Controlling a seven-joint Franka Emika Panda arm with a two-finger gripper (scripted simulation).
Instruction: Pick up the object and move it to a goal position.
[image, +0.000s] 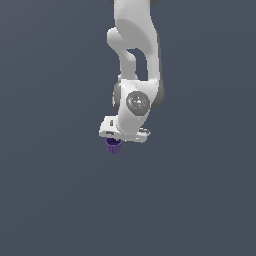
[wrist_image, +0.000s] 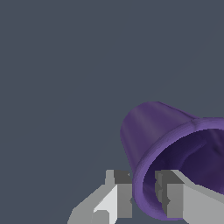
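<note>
Closest to our wrist camera, the purple cup (wrist_image: 175, 153) hangs with its rim band pinched between the two fingers (wrist_image: 120, 192) of our end effector (wrist_image: 142, 192): one finger outside the wall, the other inside the mouth. We hold it by the rim because the wall there is thin enough for nearly closed jaws. In the exterior view the cup (image: 114, 145) sits just beneath the white end effector (image: 120, 136), toward the exterior view's left of the arm (image: 135, 55). Around it we see only uniform grey, no edges or obstacles, so we judge the room for travel open on every side. No goal marker shows.
</note>
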